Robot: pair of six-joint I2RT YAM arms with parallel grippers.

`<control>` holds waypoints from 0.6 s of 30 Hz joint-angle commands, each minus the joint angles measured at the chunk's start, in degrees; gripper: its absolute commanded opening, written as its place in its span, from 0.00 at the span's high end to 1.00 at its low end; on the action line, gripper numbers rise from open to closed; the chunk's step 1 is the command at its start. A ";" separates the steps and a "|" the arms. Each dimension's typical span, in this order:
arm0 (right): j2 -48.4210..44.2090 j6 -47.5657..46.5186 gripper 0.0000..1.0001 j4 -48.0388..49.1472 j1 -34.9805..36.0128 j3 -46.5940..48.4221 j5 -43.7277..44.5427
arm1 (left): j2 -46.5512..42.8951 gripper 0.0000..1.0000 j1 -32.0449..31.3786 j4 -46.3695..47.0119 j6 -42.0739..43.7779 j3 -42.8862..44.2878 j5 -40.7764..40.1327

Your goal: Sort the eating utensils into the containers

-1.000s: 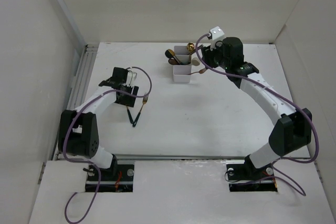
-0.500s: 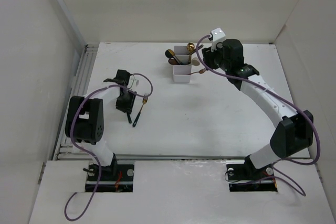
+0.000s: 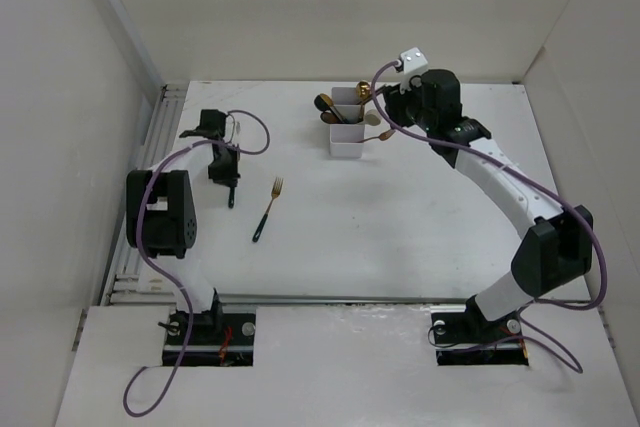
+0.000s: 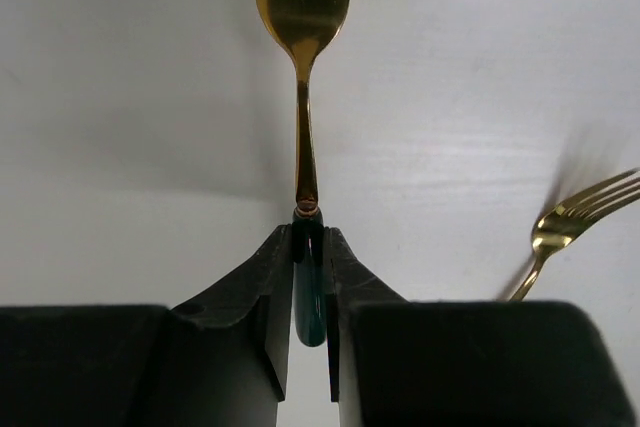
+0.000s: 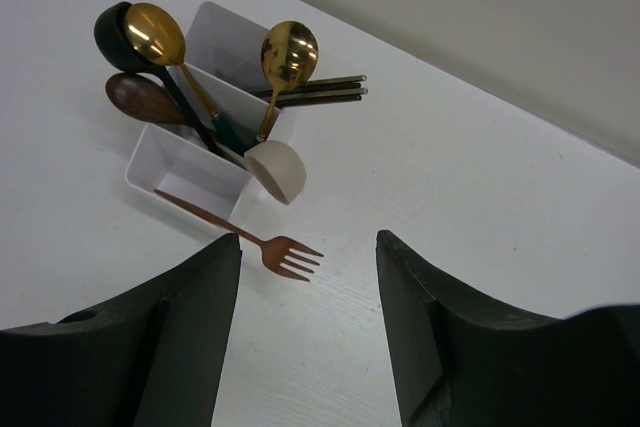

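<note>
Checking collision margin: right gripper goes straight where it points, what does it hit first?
Likely the copper fork leaning out of the white box, its tines just ahead of the open right gripper. Depth unclear; it may touch the table first.

left jaws: closed onto gold fork (image 4: 300,7) handle | fork carried left and back

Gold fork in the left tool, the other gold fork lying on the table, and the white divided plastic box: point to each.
Held gold fork with dark green handle (image 4: 303,137): left wrist view, gold neck.
Loose gold fork with dark handle (image 3: 267,211): top view, mid-shaft.
White divided plastic box (image 3: 347,150): top view, near wall.
</note>
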 commanded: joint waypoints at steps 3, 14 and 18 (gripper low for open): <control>0.55 0.97 0.38 1.80 0.68 3.68 2.20 | -7.60 1.00 -4.98 17.67 7.02 8.15 -1.09; -2.43 2.64 0.38 1.80 -0.37 2.90 9.13 | -9.03 1.00 -19.57 57.41 12.56 7.28 17.53; -5.16 3.69 0.38 1.80 -1.43 0.96 10.98 | 0.17 1.00 -23.52 61.64 9.59 13.33 18.61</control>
